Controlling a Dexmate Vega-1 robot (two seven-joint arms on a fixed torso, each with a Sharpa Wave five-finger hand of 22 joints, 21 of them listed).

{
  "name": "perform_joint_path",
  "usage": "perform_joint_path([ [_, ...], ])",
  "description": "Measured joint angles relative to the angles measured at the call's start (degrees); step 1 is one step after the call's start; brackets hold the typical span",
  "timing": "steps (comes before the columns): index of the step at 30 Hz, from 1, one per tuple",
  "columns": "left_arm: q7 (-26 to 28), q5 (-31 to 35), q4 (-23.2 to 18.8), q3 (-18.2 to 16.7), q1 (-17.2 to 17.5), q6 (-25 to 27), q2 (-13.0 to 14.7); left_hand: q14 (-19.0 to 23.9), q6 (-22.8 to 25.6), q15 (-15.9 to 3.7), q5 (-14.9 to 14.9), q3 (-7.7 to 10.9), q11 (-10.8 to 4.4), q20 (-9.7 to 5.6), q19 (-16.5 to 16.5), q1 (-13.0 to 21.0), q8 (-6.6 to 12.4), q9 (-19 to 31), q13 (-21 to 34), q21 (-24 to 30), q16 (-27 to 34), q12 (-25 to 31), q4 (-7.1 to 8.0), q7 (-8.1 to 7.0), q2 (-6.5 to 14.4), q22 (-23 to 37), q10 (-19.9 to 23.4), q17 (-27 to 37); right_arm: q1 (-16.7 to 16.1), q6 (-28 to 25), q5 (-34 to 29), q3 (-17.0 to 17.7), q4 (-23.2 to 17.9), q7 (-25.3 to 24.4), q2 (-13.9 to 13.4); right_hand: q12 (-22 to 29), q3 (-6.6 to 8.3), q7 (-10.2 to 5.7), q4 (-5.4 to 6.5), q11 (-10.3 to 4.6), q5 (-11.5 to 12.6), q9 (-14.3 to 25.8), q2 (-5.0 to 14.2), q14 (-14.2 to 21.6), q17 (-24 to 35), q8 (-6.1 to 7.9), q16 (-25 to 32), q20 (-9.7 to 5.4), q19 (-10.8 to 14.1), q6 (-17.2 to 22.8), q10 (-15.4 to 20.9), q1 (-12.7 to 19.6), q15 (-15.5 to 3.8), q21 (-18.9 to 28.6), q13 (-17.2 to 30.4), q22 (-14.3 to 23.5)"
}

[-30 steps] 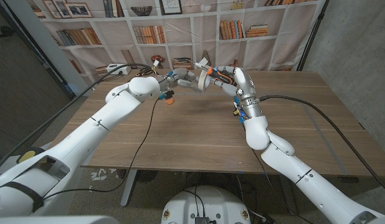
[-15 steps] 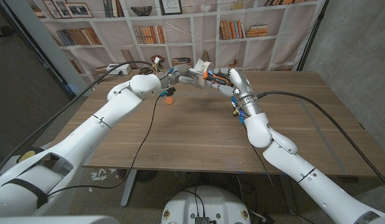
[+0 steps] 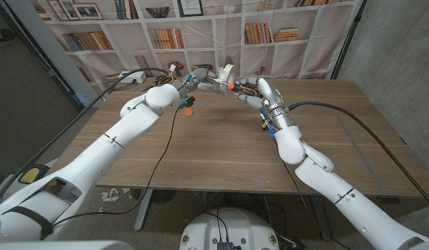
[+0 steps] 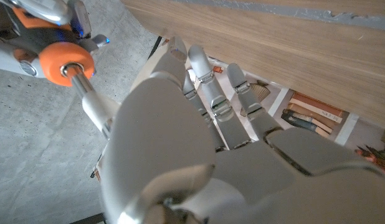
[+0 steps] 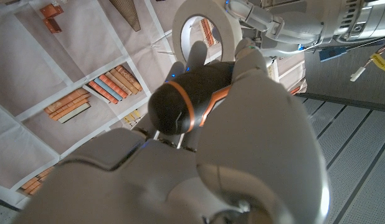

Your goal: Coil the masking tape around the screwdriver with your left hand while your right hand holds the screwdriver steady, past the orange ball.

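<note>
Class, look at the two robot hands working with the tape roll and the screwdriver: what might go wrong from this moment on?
1. The left hand holds the masking tape up in the air at the screwdriver's tip; if the roll is off line, it may miss or jam on the shaft.
2. The right hand grips only the handle, so a push from the roll might tilt the tool.
3. A dropped roll may knock the orange ball lying below.

Standing behind a wooden table (image 3: 221, 149): a white bookshelf backdrop (image 3: 200, 31) lining the far wall, grey concrete wall (image 3: 398, 48) rising at right.
</note>
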Motion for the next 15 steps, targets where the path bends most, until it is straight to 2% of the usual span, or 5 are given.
perform_joint_path([
  [7,5.6,3.5,-0.2,-0.6,1.3,-1.0,-1.6,0.5,0.6,-0.32,0.0,-0.15,0.00,0.00,0.0,0.4,0.01,0.2,0.0,0.5,0.0,0.0,0.15,0.00,0.4,-0.2,0.0,0.2,-0.1,0.1,0.4,0.2,0.3,0.1,-0.3,-0.1,-0.26,-0.10,0.21,-0.01,0.0,0.0,-0.07,0.0,0.0,0.01,0.0,0.00,0.0,-0.1,0.0,0.1,0.00,0.1,0.3,-0.3],
  [15,10.1,5.3,2.0,-1.4,1.8,-4.5,-3.8,0.5,0.8,-0.30,0.0,-0.16,-0.01,0.00,0.0,0.7,0.11,0.1,0.0,0.9,0.0,0.0,0.14,-0.02,0.7,-0.3,0.0,0.3,-0.3,0.4,0.8,0.5,0.5,0.1,-0.5,-0.2,-0.57,-0.12,0.37,-0.01,0.0,0.0,-0.07,0.4,0.3,0.01,-0.4,0.23,-0.2,-0.1,0.0,0.1,-0.40,0.6,0.3,-0.3],
])
